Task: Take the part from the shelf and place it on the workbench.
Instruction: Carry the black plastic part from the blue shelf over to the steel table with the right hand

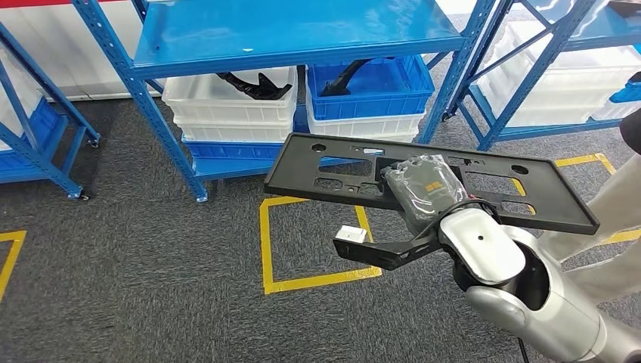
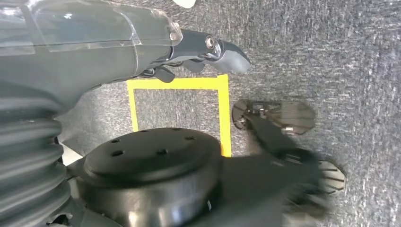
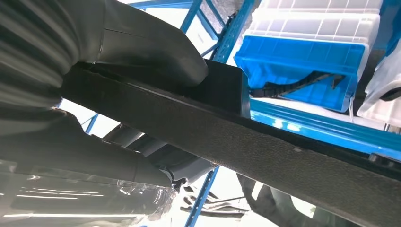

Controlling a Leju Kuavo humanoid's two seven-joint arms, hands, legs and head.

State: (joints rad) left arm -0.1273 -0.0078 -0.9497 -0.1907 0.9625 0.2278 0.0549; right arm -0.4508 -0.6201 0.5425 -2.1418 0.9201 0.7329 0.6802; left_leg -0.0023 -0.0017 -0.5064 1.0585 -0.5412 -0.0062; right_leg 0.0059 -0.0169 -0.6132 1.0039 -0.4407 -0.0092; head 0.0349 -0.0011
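On the far left of the head view, a blue rack stands on the dark grey carpet, with a strip of yellow floor tape at the picture's edge. Next comes the main blue shelf, its lower level holding a white bin with a black piece lying in it, and just beside it a blue bin stacked on another white one, also with a black piece inside. A yellow taped square marks the carpet in front of this shelf.

The part, a long flat black plate with cut-outs and holes, is off the shelf and held in the air above the taped square, tilted slightly down toward the right. The right hand grips it near its middle; in the right wrist view the thick thumb presses on one face of the plate while the darker fingers close against the other, so the plate's edge runs clamped between them. The silver right arm comes in from the lower right.

In the left wrist view the left hand hangs over the carpet with its fingers spread open and holding nothing.

At the far right stands another blue shelf with white bins, and a person's light trouser legs are at the picture's edge.
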